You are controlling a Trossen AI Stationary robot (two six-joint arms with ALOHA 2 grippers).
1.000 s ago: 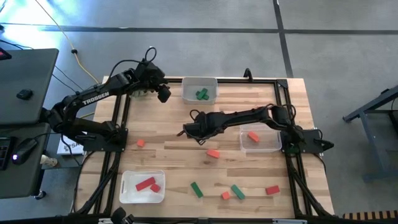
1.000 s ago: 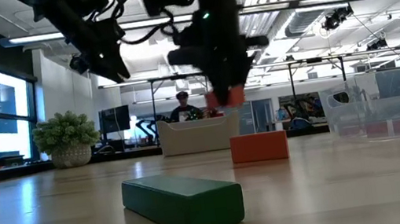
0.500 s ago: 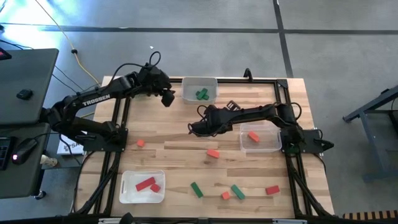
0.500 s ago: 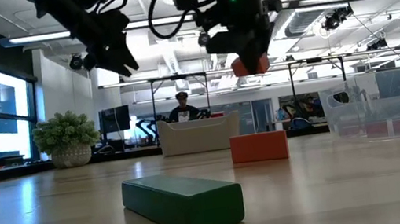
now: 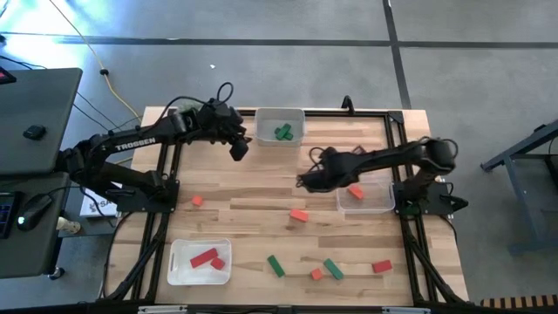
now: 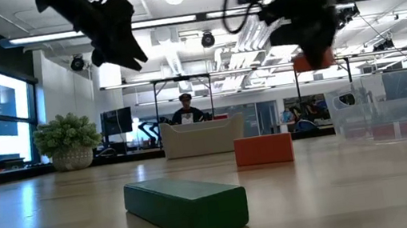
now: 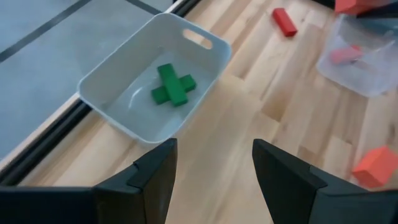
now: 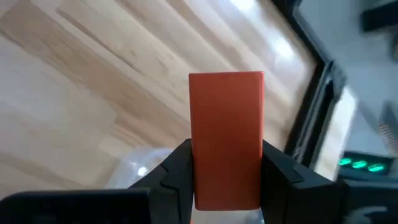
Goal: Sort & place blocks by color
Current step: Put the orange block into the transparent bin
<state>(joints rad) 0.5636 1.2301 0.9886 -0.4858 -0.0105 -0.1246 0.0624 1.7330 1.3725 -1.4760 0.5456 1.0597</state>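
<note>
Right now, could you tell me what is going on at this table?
The robot is sorting blocks by colour. The right gripper holds an orange block in the air beside the clear tray, where one orange block already lies. The left gripper hovers open near the white tray with green blocks. Several blocks remain loose on the table.

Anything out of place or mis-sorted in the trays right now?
Nothing stands out. The white tray holds only green blocks, the front tray only red ones. The right gripper holds its orange block squarely.
</note>
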